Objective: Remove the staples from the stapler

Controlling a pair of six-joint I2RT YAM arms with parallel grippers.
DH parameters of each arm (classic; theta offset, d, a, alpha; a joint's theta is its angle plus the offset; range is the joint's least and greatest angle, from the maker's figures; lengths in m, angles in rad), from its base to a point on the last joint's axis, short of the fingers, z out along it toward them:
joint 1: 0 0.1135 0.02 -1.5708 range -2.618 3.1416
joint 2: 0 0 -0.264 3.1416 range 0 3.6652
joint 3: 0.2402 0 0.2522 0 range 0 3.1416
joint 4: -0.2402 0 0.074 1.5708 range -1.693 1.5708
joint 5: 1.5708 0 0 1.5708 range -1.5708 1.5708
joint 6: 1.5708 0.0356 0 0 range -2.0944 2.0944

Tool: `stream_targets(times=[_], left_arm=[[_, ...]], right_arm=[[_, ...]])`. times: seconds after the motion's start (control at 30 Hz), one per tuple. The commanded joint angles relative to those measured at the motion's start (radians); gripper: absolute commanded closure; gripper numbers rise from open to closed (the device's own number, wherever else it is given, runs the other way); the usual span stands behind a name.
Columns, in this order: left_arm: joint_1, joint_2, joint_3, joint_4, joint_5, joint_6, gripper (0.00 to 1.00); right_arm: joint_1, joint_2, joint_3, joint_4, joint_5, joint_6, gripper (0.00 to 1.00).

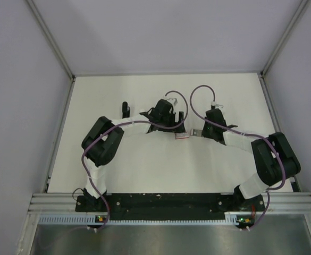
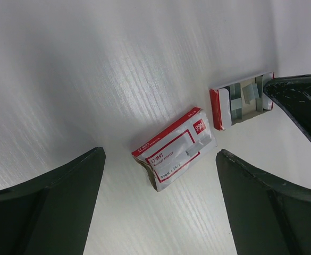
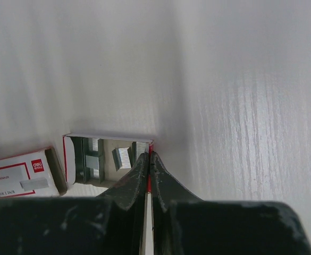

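Observation:
The black stapler (image 1: 125, 109) is on the table, left of my left gripper (image 1: 176, 125) and apart from it. My left gripper (image 2: 160, 157) is open and empty, hovering over a red-and-white staple box sleeve (image 2: 175, 149). My right gripper (image 3: 148, 157) is shut on the red-edged end wall of the box's open inner tray (image 3: 110, 139). Silvery staple strips (image 3: 94, 159) lie in that tray, which also shows in the left wrist view (image 2: 242, 100) with one right finger (image 2: 303, 106) at its end. In the top view the right gripper (image 1: 202, 131) meets the tray (image 1: 195, 133).
The box sleeve (image 1: 182, 137) lies just left of the tray in mid-table. Grey walls with metal posts (image 1: 57, 48) enclose the white table on three sides. The black base rail (image 1: 160, 202) runs along the near edge.

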Motion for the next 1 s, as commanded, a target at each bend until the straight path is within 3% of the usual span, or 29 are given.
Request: stream_targets(times=[0.0, 0.43, 0.97], left_arm=[[-0.002, 0.005, -0.02, 0.046, 0.032, -0.029, 0.09], [-0.012, -0.018, -0.115, 0.11, 0.057, -0.079, 0.15], [-0.021, -0.208, -0.421, 0.21, 0.016, -0.114, 0.16]], right_arm=[[-0.012, 0.018, 0.03, 0.081, -0.04, -0.008, 1.0], [0.007, 0.018, -0.005, 0.112, -0.092, -0.003, 1.0], [0.129, -0.129, -0.157, 0.084, -0.06, 0.038, 1.0]])
